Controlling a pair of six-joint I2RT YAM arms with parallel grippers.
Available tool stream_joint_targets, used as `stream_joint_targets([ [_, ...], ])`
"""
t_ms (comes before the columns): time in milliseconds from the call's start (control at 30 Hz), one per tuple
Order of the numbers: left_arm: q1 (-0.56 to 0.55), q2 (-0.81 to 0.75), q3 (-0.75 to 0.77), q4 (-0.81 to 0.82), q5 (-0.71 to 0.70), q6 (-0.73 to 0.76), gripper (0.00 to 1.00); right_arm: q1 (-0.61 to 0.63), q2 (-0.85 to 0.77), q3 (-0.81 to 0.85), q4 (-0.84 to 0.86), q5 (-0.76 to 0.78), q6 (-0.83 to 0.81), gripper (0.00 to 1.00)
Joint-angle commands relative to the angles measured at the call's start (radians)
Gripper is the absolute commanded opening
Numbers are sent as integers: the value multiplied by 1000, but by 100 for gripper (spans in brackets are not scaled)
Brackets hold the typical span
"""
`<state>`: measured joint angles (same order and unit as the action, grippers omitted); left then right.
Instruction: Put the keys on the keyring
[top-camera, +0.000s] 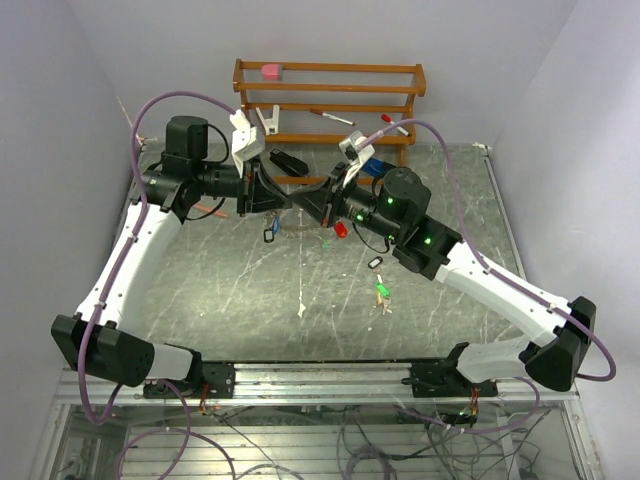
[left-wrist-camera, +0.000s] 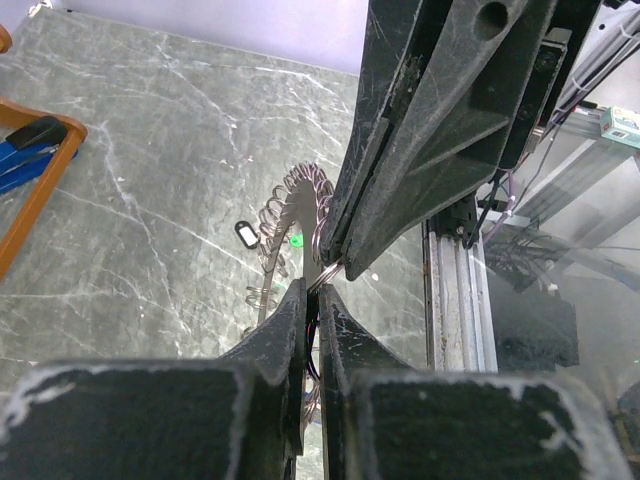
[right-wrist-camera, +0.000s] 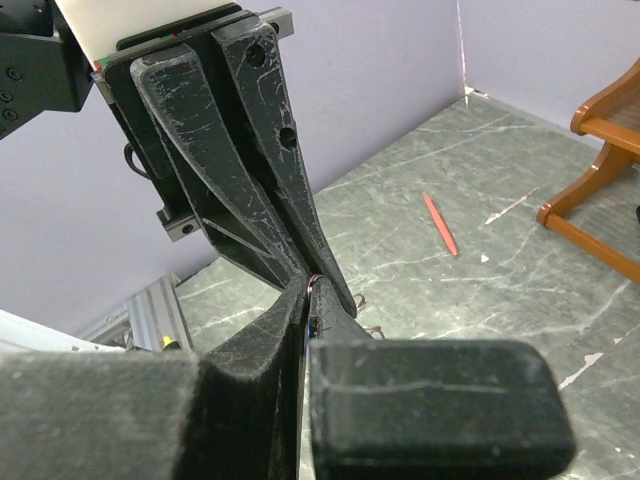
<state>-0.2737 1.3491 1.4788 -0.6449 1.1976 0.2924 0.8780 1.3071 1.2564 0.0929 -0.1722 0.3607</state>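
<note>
Tip-to-tip, L gripper (top-camera: 285, 197), R gripper (top-camera: 312, 204) pinch keyring (left-wrist-camera: 297, 195)

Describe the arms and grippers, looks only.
Both arms are white shells with black joint housings: left arm, right arm. A lilac cable runs along each. The right arm's wrist shows green lights. The left gripper and right gripper have black, tapered, scuffed fingers.

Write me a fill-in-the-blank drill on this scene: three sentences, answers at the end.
1. The left tool and right tool meet tip to tip, both shut on the ___.
2. The green key lies on the table, nearer the ___ arm's base.
3. The pink block sits on the rack's ___ shelf.

Answers: keyring; right; top.
</note>
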Motion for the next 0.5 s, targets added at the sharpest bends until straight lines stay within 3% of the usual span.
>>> stream_joint_targets([
  [0, -7, -12, 51, -30, 46, 55, 7, 1, -40, -5, 59, 2, 11, 0],
  [467, -5, 7, 159, -207, 58, 208, 7, 0, -108, -58, -11, 74, -1, 0],
])
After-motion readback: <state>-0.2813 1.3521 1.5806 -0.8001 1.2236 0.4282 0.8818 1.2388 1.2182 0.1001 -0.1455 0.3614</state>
